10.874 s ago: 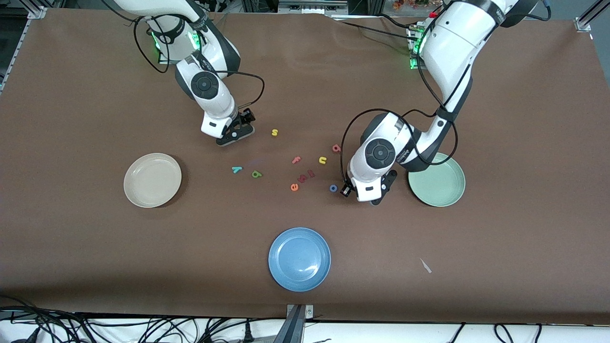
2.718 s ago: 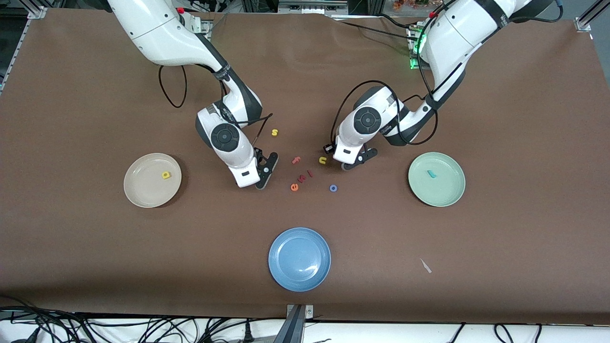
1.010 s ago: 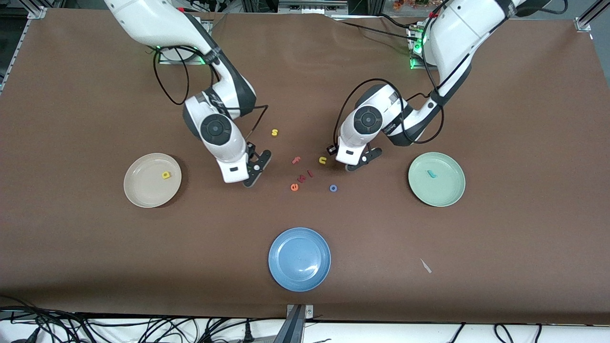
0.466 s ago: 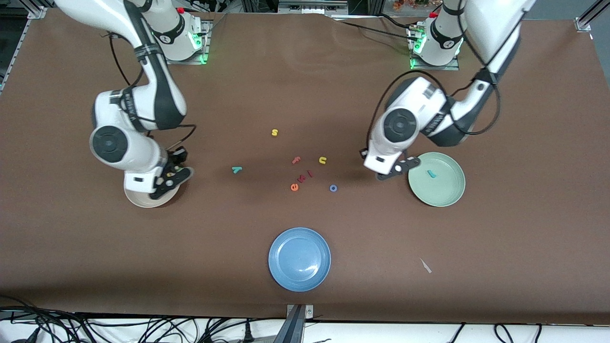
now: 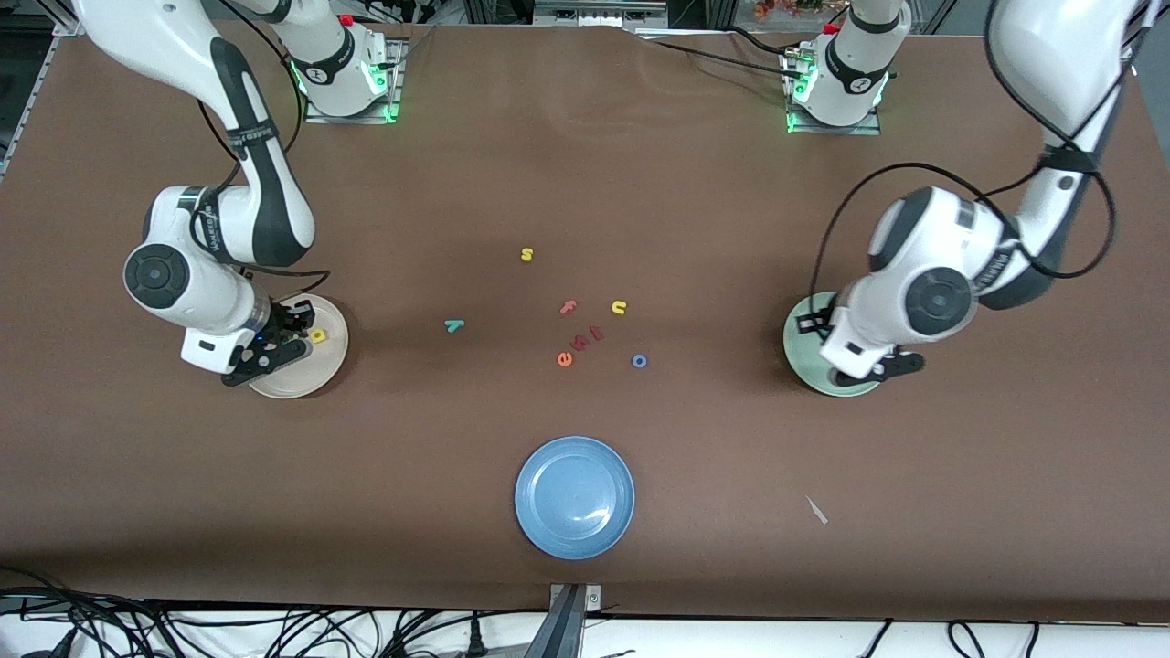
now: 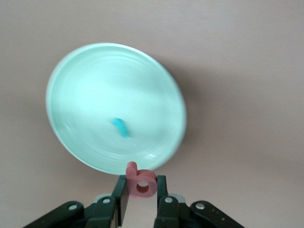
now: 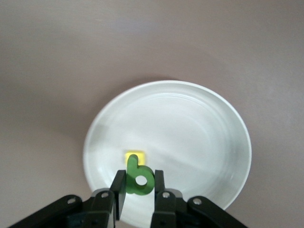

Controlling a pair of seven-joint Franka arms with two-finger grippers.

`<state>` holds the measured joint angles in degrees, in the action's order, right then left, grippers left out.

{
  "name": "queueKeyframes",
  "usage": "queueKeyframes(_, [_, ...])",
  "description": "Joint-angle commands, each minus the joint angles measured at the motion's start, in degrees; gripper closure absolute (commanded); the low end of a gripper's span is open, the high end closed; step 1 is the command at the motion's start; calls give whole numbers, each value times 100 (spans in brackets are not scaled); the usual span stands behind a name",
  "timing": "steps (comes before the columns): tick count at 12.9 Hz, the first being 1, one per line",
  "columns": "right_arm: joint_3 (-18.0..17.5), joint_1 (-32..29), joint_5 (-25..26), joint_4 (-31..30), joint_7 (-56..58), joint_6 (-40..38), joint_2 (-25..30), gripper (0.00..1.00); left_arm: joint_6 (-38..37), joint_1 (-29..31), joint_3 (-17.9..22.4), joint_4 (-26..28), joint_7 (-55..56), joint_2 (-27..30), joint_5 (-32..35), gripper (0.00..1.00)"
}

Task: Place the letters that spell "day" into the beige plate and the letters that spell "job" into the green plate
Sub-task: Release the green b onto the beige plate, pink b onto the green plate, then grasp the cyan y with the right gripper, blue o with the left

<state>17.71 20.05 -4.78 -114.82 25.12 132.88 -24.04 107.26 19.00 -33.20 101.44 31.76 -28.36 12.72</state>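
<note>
Probably a robotics lab; brown-covered table [image 5: 585,164] edged by aluminium framing [image 5: 64,20]; loose cables [image 5: 274,631] below.

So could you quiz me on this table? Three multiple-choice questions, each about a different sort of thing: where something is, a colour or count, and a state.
1. Where is the left end effector?
A. over the green plate
B. over the blue plate
C. over the teal y

2. What colour is the letter lying in the beige plate?
A. blue
B. yellow
C. orange

3. What is the right end effector doing?
A. standing open
B. shut on nothing
C. shut on the olive-green letter

Answers: 1 A, it hangs over that plate's rim holding the pink b. 2 B, the yellow letter lies there. 3 C, the right wrist view shows the letter pinched.
</note>
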Motion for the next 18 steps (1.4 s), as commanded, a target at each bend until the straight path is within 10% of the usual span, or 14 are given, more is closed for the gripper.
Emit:
queueKeyframes(1, [-4,-115,-539,-145,-7,274,-74,98,102,524,-81,34,-635,-397,143,100])
queueKeyframes(2, [-13,-98,-541,-119,-7,195,-48,36,181,561,-72,60,-645,-555,152,100])
queueKeyframes(3, [-13,-98,-541,-102,37,116,5,0,199,579,-46,130,-645,-618,169,100])
queueKeyframes(9, [-696,25,-576,180,-2837,-878,269,0,252,851,-46,298,-680,-1084,908,97])
queueKeyframes(11, [-1302,25,-533,188,-4972,-843,269,0,261,851,-46,298,-680,-1128,908,58])
queueKeyframes(12, [-1548,77,-471,215,-5834,-825,260,0,252,851,-46,271,-680,-1128,908,11])
queueKeyframes(18, [-1621,939,66,619,-7601,-728,49,0,-151,851,-554,122,-435,-698,593,0])
